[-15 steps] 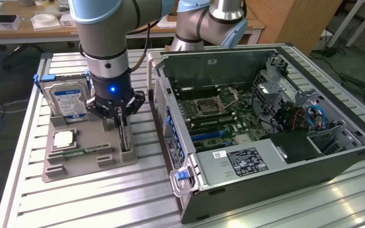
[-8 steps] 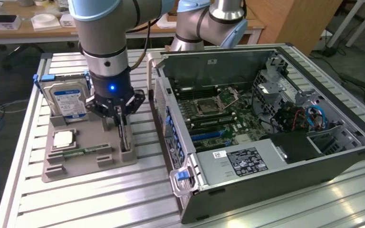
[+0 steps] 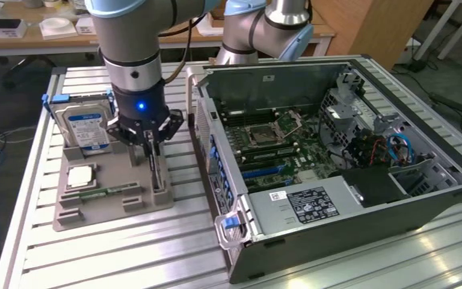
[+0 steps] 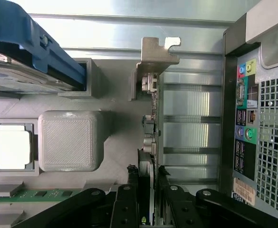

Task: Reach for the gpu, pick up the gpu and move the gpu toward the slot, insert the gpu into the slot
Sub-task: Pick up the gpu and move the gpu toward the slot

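Observation:
The gpu [image 3: 157, 173] stands on edge in a groove of the grey holder [image 3: 118, 208], a thin dark card. In the wrist view the gpu [image 4: 149, 128] is edge-on, with its metal end bracket [image 4: 156, 54] at the far end. My gripper [image 3: 148, 149] hangs straight above it. In the wrist view my gripper [image 4: 147, 185] straddles the card's near end, its black fingers [image 4: 129, 190] pressed close on both faces. The card still sits in the holder. The slot [image 3: 264, 171], a long narrow connector, lies on the green motherboard [image 3: 291, 144] inside the open computer case [image 3: 335, 232].
A blue-labelled hard drive [image 3: 86, 123] stands at the holder's back, and a square silver processor chip [image 3: 81, 176] and a green memory stick [image 3: 103, 194] lie beside the card. The case's rear panel [image 4: 248, 133] rises close alongside the holder. A second arm [image 3: 263, 30] stands behind.

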`<move>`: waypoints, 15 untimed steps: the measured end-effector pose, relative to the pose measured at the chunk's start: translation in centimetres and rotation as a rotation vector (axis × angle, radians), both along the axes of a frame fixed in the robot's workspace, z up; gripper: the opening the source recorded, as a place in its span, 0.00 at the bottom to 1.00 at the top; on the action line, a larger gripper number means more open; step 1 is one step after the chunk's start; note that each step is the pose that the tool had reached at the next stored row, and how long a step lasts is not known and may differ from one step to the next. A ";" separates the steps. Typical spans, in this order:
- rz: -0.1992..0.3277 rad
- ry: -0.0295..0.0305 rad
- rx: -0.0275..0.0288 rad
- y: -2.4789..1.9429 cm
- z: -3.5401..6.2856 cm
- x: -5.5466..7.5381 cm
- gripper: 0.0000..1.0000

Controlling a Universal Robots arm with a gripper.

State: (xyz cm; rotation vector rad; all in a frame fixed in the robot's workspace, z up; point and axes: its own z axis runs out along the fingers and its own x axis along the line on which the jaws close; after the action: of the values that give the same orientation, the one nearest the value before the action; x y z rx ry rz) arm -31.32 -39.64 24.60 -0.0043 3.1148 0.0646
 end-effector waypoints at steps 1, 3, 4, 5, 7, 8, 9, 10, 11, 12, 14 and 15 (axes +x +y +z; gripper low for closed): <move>0.000 0.0000 0.0000 0.00 0.15 0.0 0.26; 0.000 0.0000 0.0000 0.00 0.43 0.0 0.26; 0.000 0.0000 0.0000 0.00 0.55 0.0 0.26; 0.000 0.0000 0.0000 0.00 0.67 0.0 0.26; 0.000 0.0000 0.0000 0.00 0.95 0.0 0.26; 0.000 0.0000 0.0000 0.00 1.11 0.0 0.26; 0.000 0.0000 0.0000 0.00 1.26 0.0 0.26; 0.000 0.0000 0.0000 0.00 1.42 0.0 0.26; 0.000 -0.0001 0.0000 0.00 1.58 0.0 0.26; 0.000 0.0000 0.0000 0.00 1.78 0.0 0.26; 0.000 0.0000 0.0000 0.00 2.18 0.0 0.26; 0.000 0.0000 0.0000 0.00 2.37 0.0 0.26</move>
State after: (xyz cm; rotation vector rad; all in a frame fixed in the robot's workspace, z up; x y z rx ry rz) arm -31.32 -39.64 26.96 -0.0043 3.1147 0.0646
